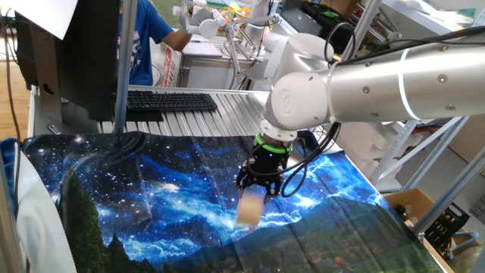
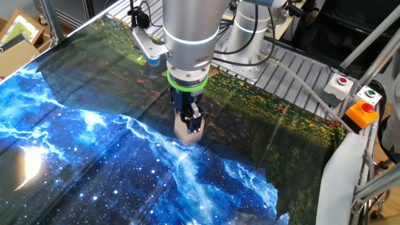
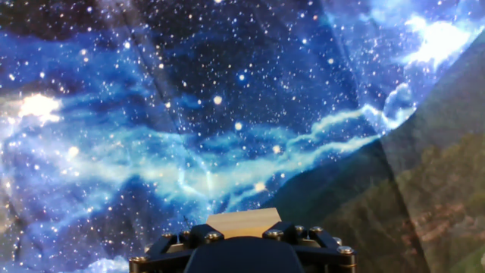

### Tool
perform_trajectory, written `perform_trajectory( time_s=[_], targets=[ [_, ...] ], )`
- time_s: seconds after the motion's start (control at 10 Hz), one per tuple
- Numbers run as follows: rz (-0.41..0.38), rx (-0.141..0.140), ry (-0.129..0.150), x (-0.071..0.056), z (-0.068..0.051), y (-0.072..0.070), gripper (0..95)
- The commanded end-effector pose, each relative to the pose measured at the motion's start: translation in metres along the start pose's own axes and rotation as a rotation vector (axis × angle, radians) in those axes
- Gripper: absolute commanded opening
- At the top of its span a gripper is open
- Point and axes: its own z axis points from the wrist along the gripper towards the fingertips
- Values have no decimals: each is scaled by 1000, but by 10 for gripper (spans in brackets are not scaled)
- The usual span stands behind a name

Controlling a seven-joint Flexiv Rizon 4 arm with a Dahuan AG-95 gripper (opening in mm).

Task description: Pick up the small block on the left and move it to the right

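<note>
The small block (image 1: 251,206) is a plain light tan wooden cube. It is held between my gripper's (image 1: 255,189) fingers, just above the starry blue cloth. In the other fixed view the block (image 2: 187,131) sits under the black fingers (image 2: 194,120), close to the cloth near the middle of the table. In the hand view only the block's top face (image 3: 244,222) shows, wedged between the black jaws at the bottom edge. The gripper is shut on the block.
A galaxy-print cloth (image 1: 151,205) covers the table, with a dark green landscape part (image 2: 262,119) on one side. A keyboard (image 1: 170,101) and a monitor lie behind the table. Button boxes (image 2: 359,106) stand at a table corner. A person in blue stands in the background.
</note>
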Motion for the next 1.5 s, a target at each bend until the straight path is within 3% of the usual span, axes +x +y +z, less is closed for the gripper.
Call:
perform_trajectory(
  time_s=[0.1,0.3,0.4,1.1,1.2,1.3,1.4,1.5],
  targets=[
    [3,-9,4,0,1,0,950],
    [2,-10,7,0,1,1,950],
    [3,-10,7,0,1,1,760],
    [3,-13,10,0,2,2,760],
    [-6,-13,11,0,3,2,570],
    [-6,-13,11,-1,3,2,570],
    [-14,-13,12,-1,3,2,380],
    [-23,-13,11,-1,3,2,380]
  ],
)
